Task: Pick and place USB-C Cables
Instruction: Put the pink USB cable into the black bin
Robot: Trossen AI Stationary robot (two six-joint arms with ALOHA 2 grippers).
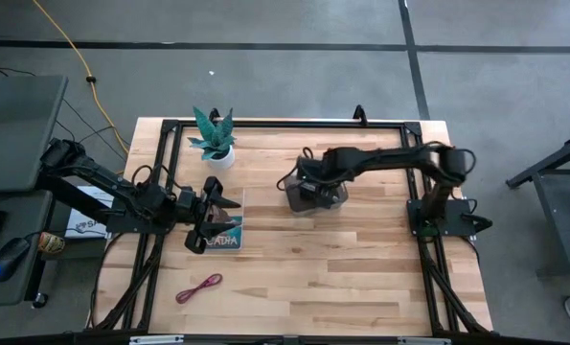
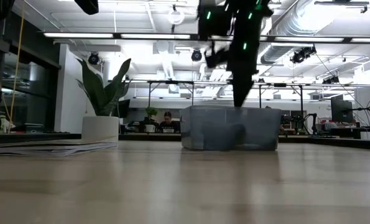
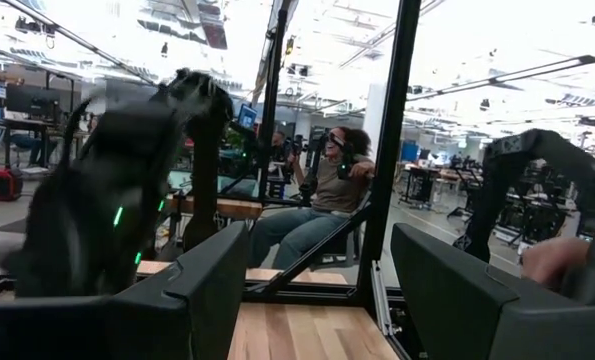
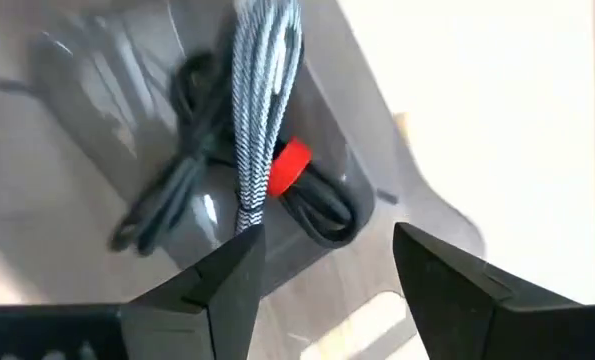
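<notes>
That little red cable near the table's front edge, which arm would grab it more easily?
Probably the left. The left gripper hovers open above the book, nearer the dark red cable; the right gripper is over the clear bin.

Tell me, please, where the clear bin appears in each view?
High: clear bin at table centre, under the right claw.
Low: centre, right of the potted plant.
Left wrist: not visible.
Right wrist: fills the frame, holding cables.
Shared landmark: the right arm above the bin.
</notes>
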